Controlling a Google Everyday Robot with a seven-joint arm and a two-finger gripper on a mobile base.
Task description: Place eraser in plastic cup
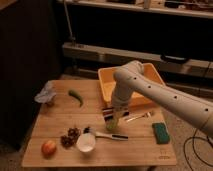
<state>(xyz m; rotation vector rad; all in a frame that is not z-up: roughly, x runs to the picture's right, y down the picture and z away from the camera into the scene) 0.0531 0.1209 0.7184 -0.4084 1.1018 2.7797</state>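
Note:
My gripper [112, 116] hangs low over the middle of the wooden table [60, 117], at the end of the white arm that reaches in from the right. It is shut on the eraser [106, 113], a small block with black, white and reddish stripes that sticks out on its left side. The plastic cup [113, 126], small and light green, stands right under the gripper and is partly hidden by it. The eraser is just above the cup's left rim.
An orange tub [107, 80] stands at the back behind the arm. A green sponge [160, 132] and a fork [141, 116] lie to the right. A white bowl [86, 142], a dark-handled utensil [107, 134], grapes [70, 137] and an apple [48, 147] are in front. A green chili [76, 96] and a crumpled grey object [46, 94] lie at the left.

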